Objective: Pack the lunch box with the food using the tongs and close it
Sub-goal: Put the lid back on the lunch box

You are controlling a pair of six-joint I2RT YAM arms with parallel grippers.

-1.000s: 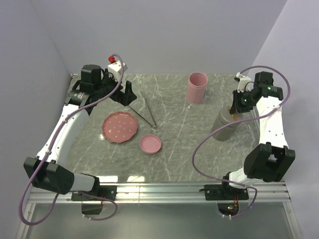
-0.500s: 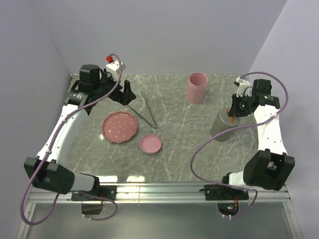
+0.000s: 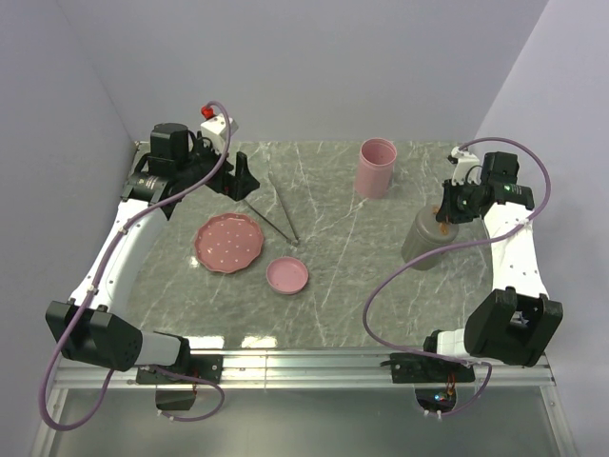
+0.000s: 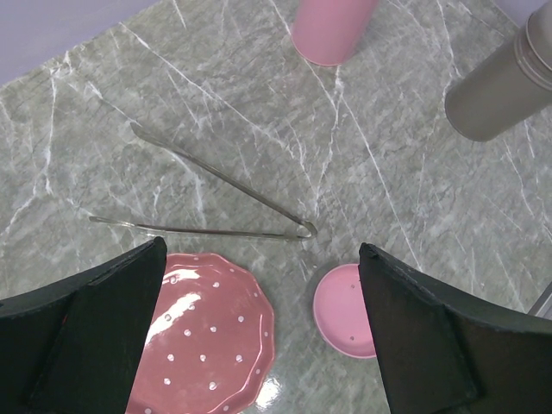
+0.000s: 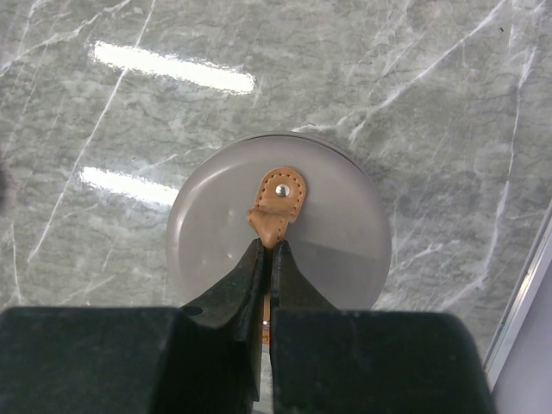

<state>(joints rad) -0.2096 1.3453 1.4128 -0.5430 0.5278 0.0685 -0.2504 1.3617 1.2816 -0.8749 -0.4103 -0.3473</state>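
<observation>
The silver tongs (image 3: pixel 287 219) (image 4: pixel 306 229) lie flat on the marble, beyond the pink dotted plate (image 3: pixel 228 242) (image 4: pixel 207 336), which is bare. No food shows in any view. My left gripper (image 3: pixel 241 183) (image 4: pixel 261 250) hangs open above the tongs and the plate, with nothing between its fingers. The grey cylindrical lunch box (image 3: pixel 422 243) (image 5: pixel 345 250) stands at the right. My right gripper (image 3: pixel 444 214) (image 5: pixel 269 246) is shut on the tan leather strap (image 5: pixel 278 203) riveted to its lid.
A tall pink cup (image 3: pixel 376 168) (image 4: pixel 332 30) stands at the back centre. A small round pink lid (image 3: pixel 286 275) (image 4: pixel 341 310) lies to the right of the plate. Purple walls close in the left and right sides.
The right wrist is still holding the strap, and the grey lunch box still stands at the right. The left arm has not moved.
</observation>
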